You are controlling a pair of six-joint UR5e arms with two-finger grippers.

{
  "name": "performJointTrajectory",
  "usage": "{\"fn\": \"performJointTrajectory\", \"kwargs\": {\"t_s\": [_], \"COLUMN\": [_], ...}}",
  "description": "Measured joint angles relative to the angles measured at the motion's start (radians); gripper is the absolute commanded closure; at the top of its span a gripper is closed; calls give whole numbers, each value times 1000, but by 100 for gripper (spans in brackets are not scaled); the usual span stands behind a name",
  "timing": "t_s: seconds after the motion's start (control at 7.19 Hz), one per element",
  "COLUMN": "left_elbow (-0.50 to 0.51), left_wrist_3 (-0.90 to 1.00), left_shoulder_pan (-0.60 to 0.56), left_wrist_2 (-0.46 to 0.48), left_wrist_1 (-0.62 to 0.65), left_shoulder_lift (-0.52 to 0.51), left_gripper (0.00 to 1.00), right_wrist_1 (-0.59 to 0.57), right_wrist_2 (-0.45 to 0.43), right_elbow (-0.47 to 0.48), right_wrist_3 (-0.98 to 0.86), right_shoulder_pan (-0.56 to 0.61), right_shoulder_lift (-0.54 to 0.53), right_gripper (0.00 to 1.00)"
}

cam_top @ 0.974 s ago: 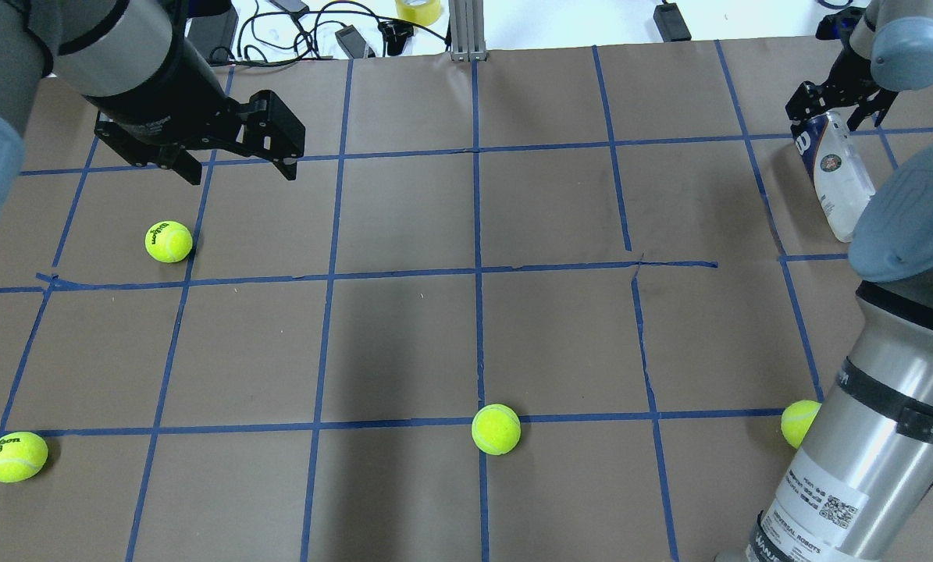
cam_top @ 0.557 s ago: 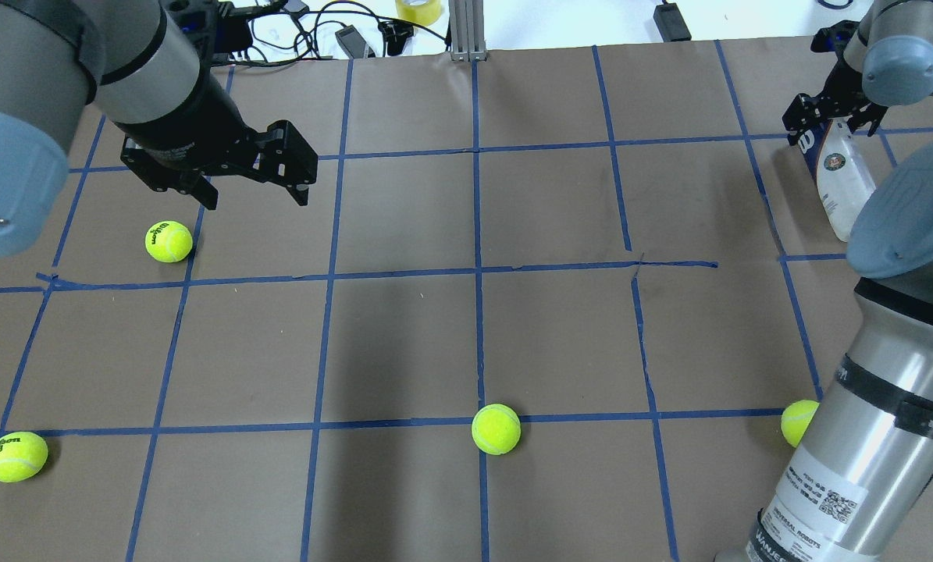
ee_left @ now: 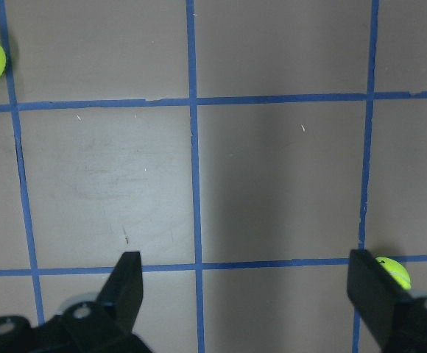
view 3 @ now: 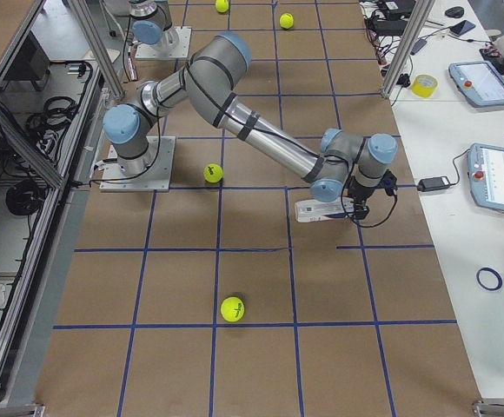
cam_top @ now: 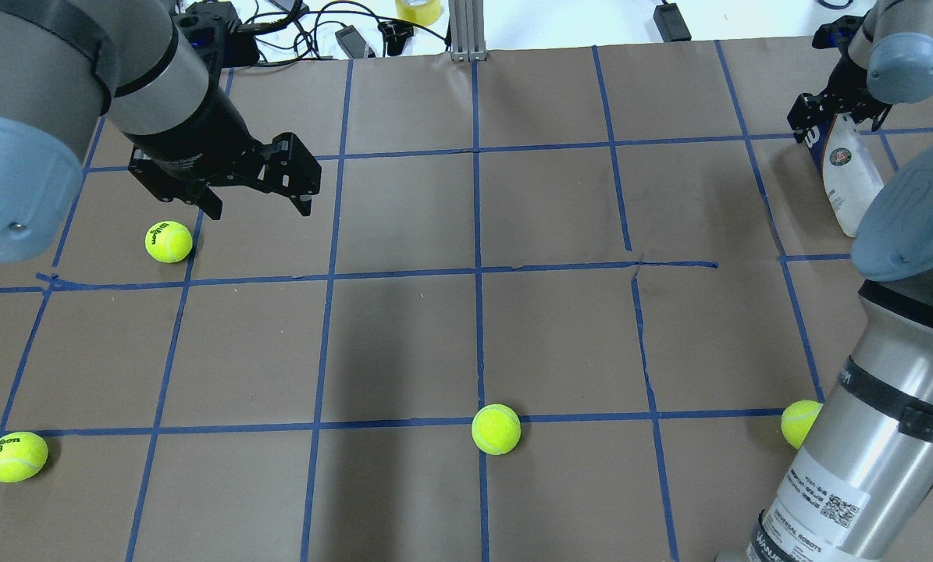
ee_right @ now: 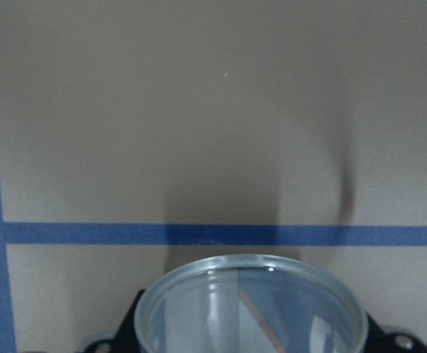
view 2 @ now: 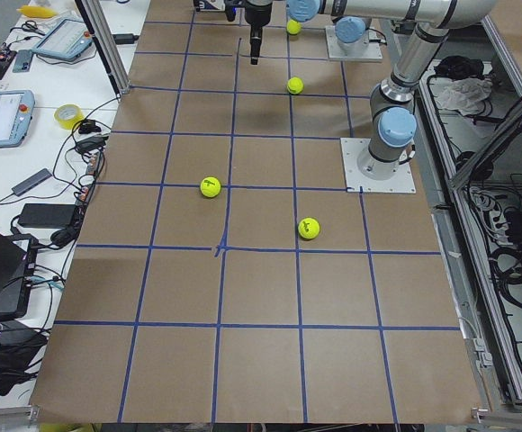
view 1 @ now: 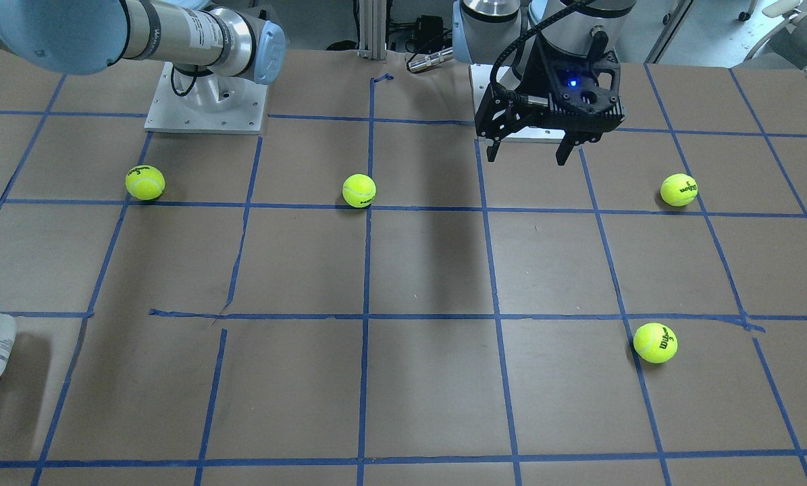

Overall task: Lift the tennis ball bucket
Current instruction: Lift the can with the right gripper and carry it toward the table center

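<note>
Brown paper table (cam_top: 404, 343) gridded in blue tape: the right gripper (cam_top: 833, 123) clamps the navy end of the slim clear plastic tennis ball bucket (cam_top: 847, 179) near the table's right edge. The left gripper (cam_top: 259, 209) hangs wide open beside a yellow-green tennis ball (cam_top: 169, 241).

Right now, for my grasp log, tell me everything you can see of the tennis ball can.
The tennis ball can is a slim clear plastic tube with a white label and a navy band at one end. Its open mouth shows in the right wrist view, and it looks empty. It sits aslant at the far right of the table, and the right gripper is shut on its navy end. Whether it is off the table I cannot tell.
</note>
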Motion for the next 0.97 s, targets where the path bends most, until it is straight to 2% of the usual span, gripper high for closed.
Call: {"fn": "performJointTrajectory", "kwargs": {"t_s": [0.28,0.42,0.7,0.97], "left_elbow": [-1,-2,-2,-2], "left_wrist_3": [-2,-2,1,1], "left_shoulder_pan": [0,0,0,0], "left_wrist_2": [-3,-2,-1,1], "left_wrist_1": [6,8,12,12], "left_shoulder_lift": [-6,-13,-27,-30], "left_gripper": [0,0,0,0], "right_wrist_1": [20,41,96,113], "right_wrist_2": [51,84,117,120], "right_elbow": [8,23,73,133], "right_wrist_3": [-41,-65,-100,-137], "right_shoulder_pan": [35,72,177,311], "right_shoulder_lift": [-68,-105,-195,-279], "right_gripper": [33,40,46,56]}}
